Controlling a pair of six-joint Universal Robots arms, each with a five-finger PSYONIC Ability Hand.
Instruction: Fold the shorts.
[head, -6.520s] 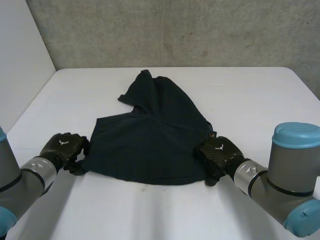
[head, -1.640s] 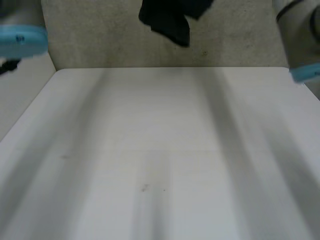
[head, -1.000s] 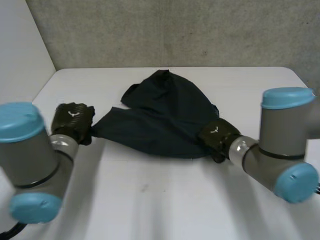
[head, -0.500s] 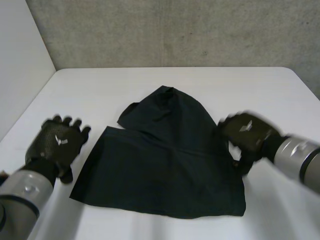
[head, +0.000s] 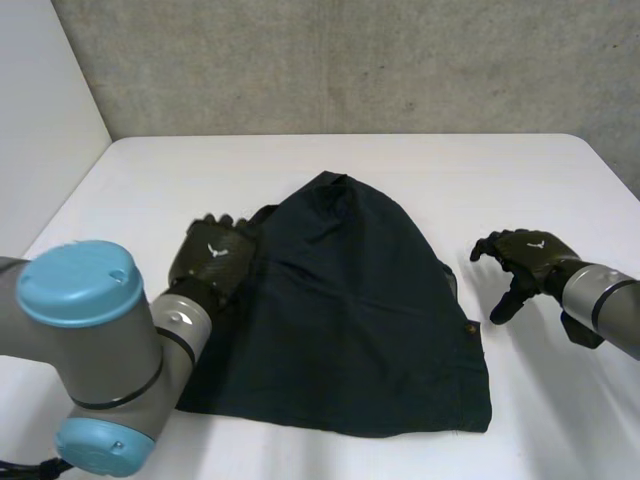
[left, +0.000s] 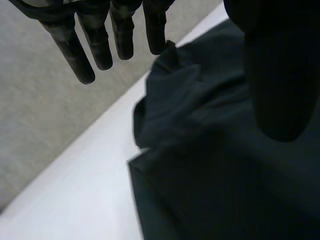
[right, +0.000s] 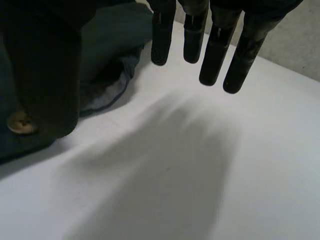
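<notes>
One pair of dark shorts (head: 350, 320) lies mid-frame on the smooth white desk (head: 480, 180) — soft matte cloth, roughly triangular, broad along its near hem and narrowing to a rumpled peak at the far end. A small brass button (right: 19, 122) sits at its right edge. The left hand (head: 212, 262) is at the cloth's left edge, fingers straight and spread, grasping nothing. The right hand (head: 528, 258), at the right of the frame, hovers over the desk near the shorts but apart from them — fingers loosely open, empty.
</notes>
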